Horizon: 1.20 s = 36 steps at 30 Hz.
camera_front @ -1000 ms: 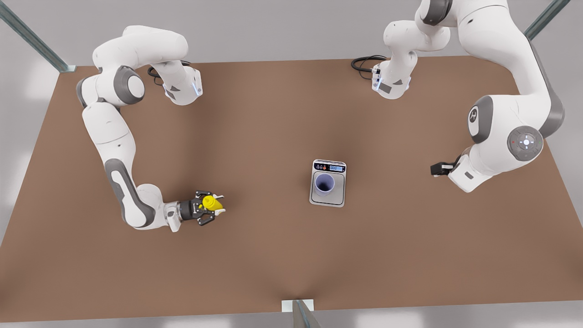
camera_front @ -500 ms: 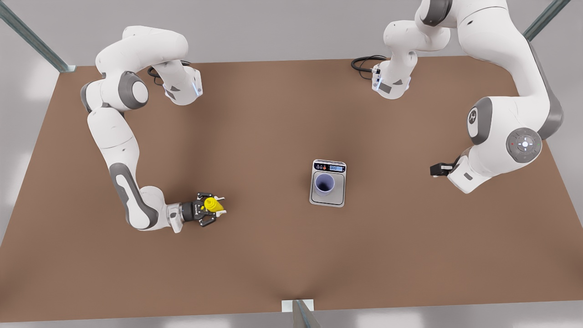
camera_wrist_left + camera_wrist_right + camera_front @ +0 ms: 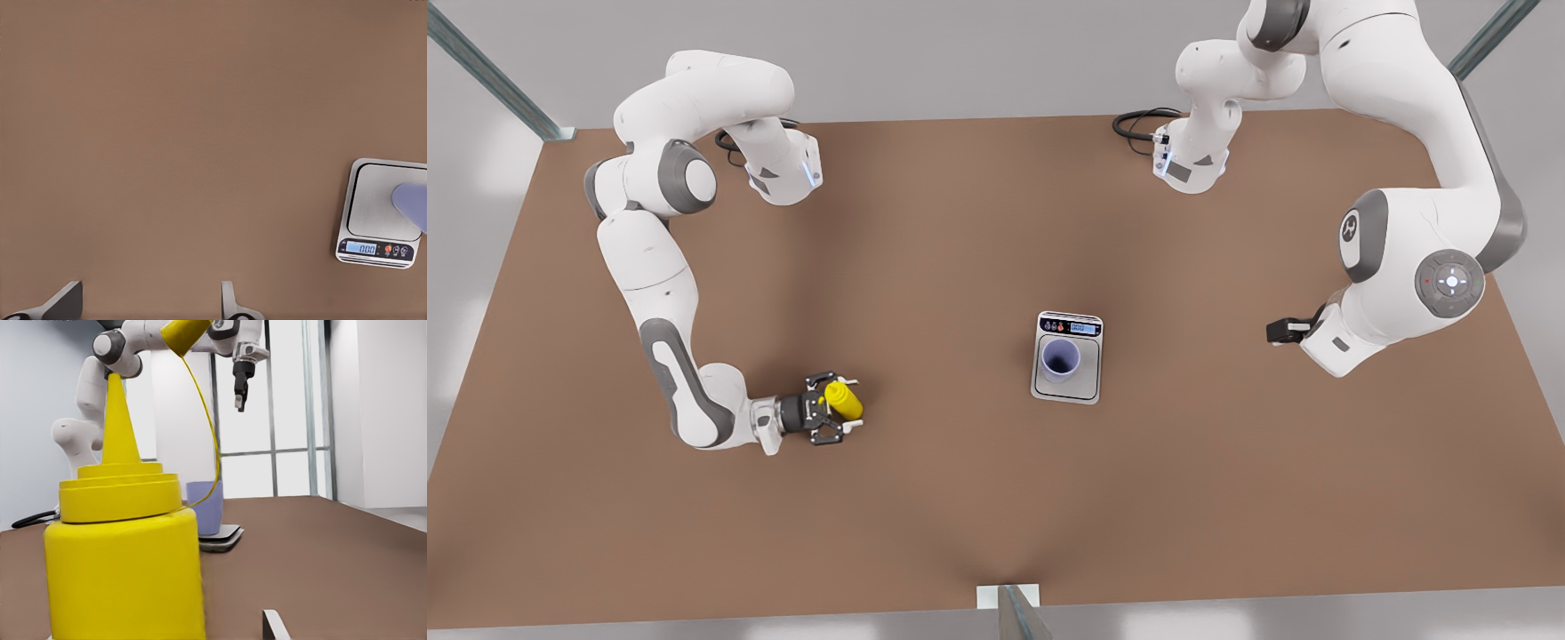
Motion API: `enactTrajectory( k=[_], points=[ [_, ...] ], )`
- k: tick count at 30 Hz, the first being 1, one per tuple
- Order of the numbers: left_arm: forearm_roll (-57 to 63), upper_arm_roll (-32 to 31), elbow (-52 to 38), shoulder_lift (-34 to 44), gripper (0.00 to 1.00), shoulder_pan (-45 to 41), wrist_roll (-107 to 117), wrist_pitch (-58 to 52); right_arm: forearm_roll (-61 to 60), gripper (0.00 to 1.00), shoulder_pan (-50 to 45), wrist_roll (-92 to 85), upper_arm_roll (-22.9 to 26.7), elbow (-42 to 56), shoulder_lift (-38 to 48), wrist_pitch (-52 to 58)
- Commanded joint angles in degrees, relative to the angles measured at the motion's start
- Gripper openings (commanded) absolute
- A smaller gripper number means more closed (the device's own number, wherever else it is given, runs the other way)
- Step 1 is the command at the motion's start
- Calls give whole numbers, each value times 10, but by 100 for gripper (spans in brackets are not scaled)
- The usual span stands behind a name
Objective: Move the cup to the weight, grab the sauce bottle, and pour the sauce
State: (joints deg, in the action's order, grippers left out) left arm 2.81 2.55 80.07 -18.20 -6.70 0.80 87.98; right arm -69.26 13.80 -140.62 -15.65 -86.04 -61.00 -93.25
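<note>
The lavender cup [image 3: 1060, 357] stands upright on the weight [image 3: 1082, 384], a small silver scale with a blue display, right of the table's middle. At the front view's left, the yellow sauce bottle [image 3: 845, 400] stands on the table between the fingers of my right gripper [image 3: 852, 404]. The right wrist view shows the sauce bottle [image 3: 123, 573] close up, and one fingertip [image 3: 272, 623] stands apart from it, so that gripper is open. My left gripper [image 3: 1280, 331] waits at the front view's right, high over the table. Its fingers [image 3: 67, 300] are spread with nothing between them.
A black cable [image 3: 1138, 120] coils near the arm base at the table's back edge. Metal frame posts [image 3: 1014, 613] stand at the front edge and at the back corners. Bare brown table [image 3: 943, 267] lies between the sauce bottle and the weight.
The right arm's elbow has swung slightly toward the front view's right and its gripper has settled lower around the sauce bottle. The left arm, cup and weight have stayed put.
</note>
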Motion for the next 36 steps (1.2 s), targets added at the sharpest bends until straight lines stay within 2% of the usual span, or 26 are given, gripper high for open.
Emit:
enactTrajectory(
  k=[1,15,23,27,28,29,31,34,36],
  points=[
    [0,0,1,0,100,0,0,0,0,100,0,0,0,0,0,0],
    [0,0,0,0,100,-1,1,-3,11,100,11,0,16,0,1,-3],
    [0,0,0,0,100,-2,1,-3,47,100,43,0,19,-2,4,-4],
    [0,0,0,0,100,-2,1,-3,91,100,92,7,19,-7,10,-3],
    [0,0,0,0,100,-2,1,-3,126,100,121,50,19,-17,39,2],
    [0,0,0,0,100,-2,1,-3,208,100,169,142,14,-19,108,9],
    [0,0,0,0,100,-2,1,-2,323,100,190,382,11,51,228,111],
    [0,0,0,0,100,-2,1,-2,438,100,93,646,18,62,399,108],
    [0,0,-1,0,100,-2,1,-2,565,100,-18,876,19,58,462,56]
  ],
)
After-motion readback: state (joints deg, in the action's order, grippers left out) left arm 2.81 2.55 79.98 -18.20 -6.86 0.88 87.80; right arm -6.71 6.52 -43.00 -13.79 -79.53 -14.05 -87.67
